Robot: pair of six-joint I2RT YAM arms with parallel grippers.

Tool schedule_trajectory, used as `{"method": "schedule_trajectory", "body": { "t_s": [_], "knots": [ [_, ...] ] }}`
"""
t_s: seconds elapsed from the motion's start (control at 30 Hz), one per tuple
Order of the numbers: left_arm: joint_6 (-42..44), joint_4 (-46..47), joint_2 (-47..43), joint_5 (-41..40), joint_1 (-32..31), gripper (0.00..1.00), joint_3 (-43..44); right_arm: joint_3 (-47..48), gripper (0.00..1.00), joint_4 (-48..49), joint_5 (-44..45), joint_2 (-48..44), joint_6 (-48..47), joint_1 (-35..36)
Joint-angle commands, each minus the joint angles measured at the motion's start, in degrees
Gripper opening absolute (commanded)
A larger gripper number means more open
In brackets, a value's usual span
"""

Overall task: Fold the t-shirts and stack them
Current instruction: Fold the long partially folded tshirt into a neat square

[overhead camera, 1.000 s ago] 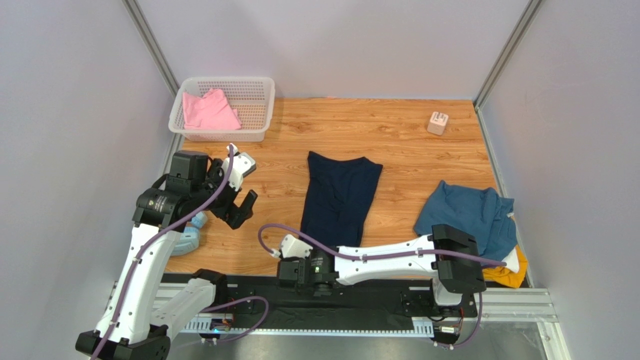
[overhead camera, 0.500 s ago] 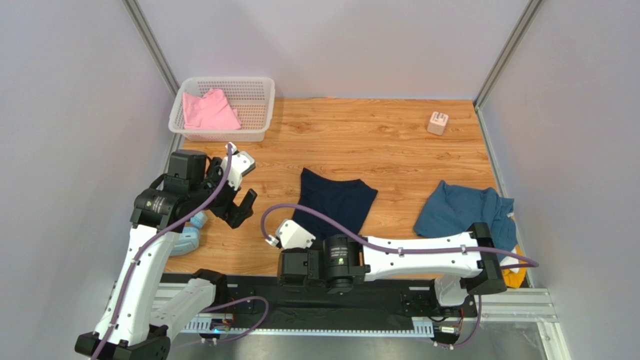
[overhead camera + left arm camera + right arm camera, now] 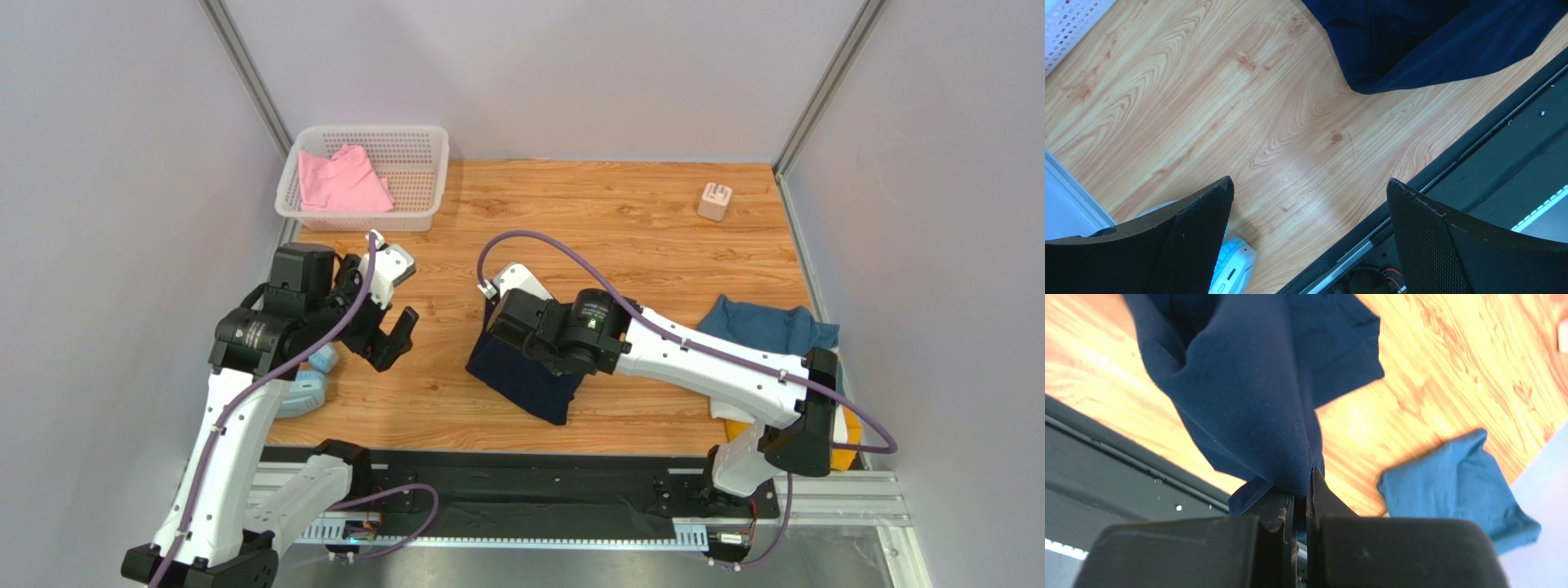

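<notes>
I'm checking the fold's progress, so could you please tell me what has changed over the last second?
The right gripper, shut on the near end of the navy shirt, swung from the table's near edge up and away, folding the shirt over itself. The left gripper stayed open in place; the pink shirt stayed in the basket.

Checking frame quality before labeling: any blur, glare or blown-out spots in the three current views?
Top external: evenly lit, sharp, soft shadows only. Left wrist: wood grain crisp, faint pale sheen on the table. Right wrist: table washed out at upper left, teal t-shirt edges look slightly smeared, navy t-shirt folds readable, right pincer dark and soft up close.
</notes>
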Motion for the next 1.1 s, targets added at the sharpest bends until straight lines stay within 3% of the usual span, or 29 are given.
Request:
{"method": "schedule_trajectory", "body": {
  "t_s": [0.0, 0.13, 0.33, 0.5, 0.7, 0.93, 1.07],
  "knots": [
    [0.87, -0.08, 0.21, 0.46, 0.25, 1.0, 1.72, 0.2, 0.0, 9.49, -6.31, 1.29, -7.78, -3.96],
    [1.13, 0.1, 0.13, 0.2, 0.25, 1.0, 1.46, 1.87, 0.0, 11.7, -11.59, 4.1, -10.16, -6.95],
    [1.84, 0.1, -0.22, -0.77, 0.25, 1.0, 1.02, 3.37, 0.0, 10.64, -23.46, 5.52, -9.2, -6.0],
    [1.66, 0.89, -0.14, 0.2, 0.25, 1.0, -0.12, 0.73, 0.0, 11.87, -22.33, 4.02, -9.99, -7.74],
    [1.22, 0.89, 0.13, 0.99, 0.25, 1.0, 0.23, 1.26, 0.0, 13.36, -26.97, 9.11, -12.27, -16.88],
    [1.92, 0.72, 0.13, 0.55, 0.25, 1.0, -0.39, 6.51, 0.0, 15.31, -41.74, 21.93, -14.9, -28.74],
    [1.92, 0.63, 0.13, 0.64, 0.25, 1.0, -0.83, 14.24, 0.12, 9.86, -49.39, 32.13, -17.62, -33.49]
  ]
}}
